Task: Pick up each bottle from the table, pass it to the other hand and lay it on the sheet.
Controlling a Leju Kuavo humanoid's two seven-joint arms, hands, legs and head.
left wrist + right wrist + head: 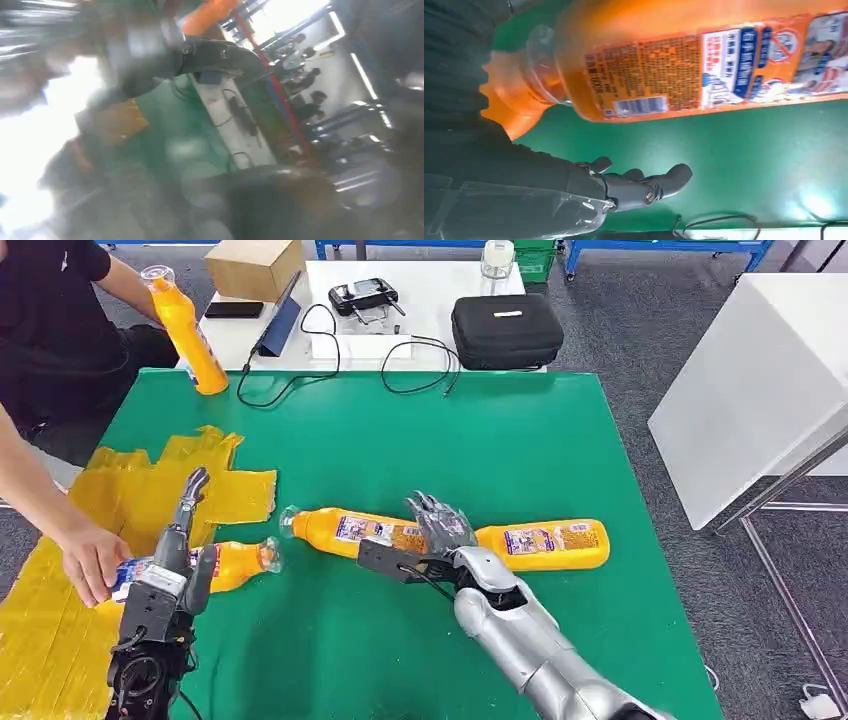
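1. The green counter [520, 430] carries the yellow sheet [60, 630] at the robot's left; one bottle [235, 562] lies at the sheet's edge, where a person's hand [90, 560] touches its labelled end.
2. Two bottles remain on the bare counter: the left bottle [350, 530], neck toward the sheet, and the right bottle [550, 543], end to end with it.
3. The right robot hand [440, 525] is held with fingers spread above the junction of these two bottles; nothing is gripped.
4. For a sound pick, the fingers are best closed around one bottle's labelled mid-body, not the junction, so that the bottle does not roll away.
5. The left robot hand [190, 530] is raised over the sheet's edge with fingers extended, holding nothing; it should be kept ready for the hand-over.
6. The left wrist view is heavily blurred; the counter and the sheet can still be made out there.
7. A further bottle [190, 335] is held upright by the person at the far corner.
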